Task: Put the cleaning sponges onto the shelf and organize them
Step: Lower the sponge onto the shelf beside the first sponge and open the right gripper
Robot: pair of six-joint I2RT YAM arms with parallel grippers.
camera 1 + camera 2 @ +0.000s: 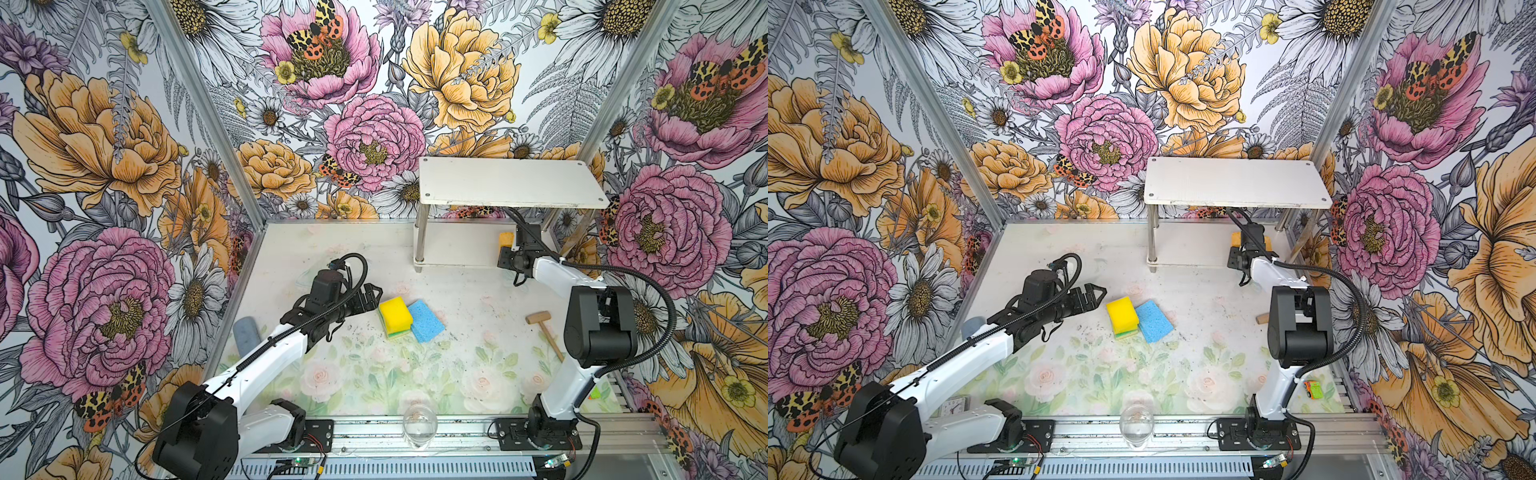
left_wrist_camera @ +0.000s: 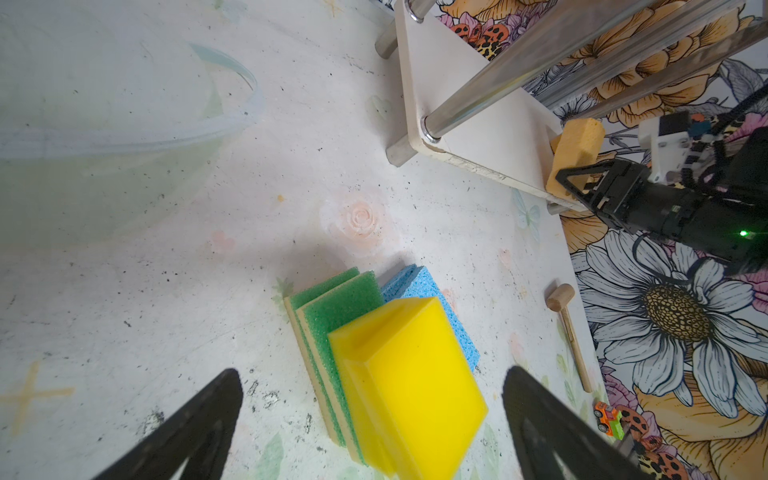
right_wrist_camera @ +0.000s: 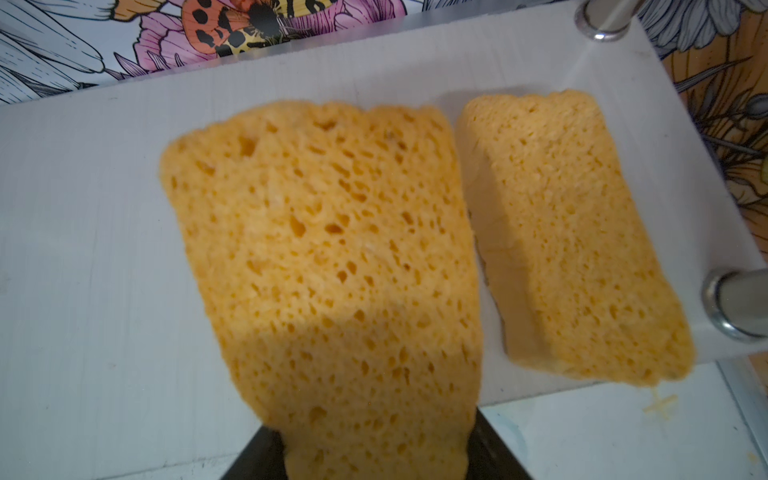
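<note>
The right gripper (image 3: 374, 459) reaches in under the top board of the small two-tier shelf of white boards and shiny metal posts (image 1: 511, 183). Its jaws are narrowed onto one end of a porous orange-yellow sponge block (image 3: 328, 249). This held sponge sticks straight out from the fingertips over the lower white board (image 3: 83, 208). Whether its far end touches the board or hangs just above it is hard to tell from the wrist view. Just beside it, toward the shelf's right end, a second porous orange-yellow sponge (image 3: 582, 232) lies flat on the lower board. It is roughly parallel to the held one, with a narrow gap between them.

The left gripper (image 2: 370, 415) hangs above the table with its jaws wide apart and nothing between them. Ahead of its fingertips sits a pile of sponges. A thick bright yellow sponge (image 1: 395, 311) lies on top of two green-topped sponges with yellow bases (image 2: 332, 307). Flat blue sponges (image 1: 426, 321) touch that stack on the side away from the gripper. In both top views the yellow sponge lies just beyond the left fingertips — near, but apart from them.
</note>
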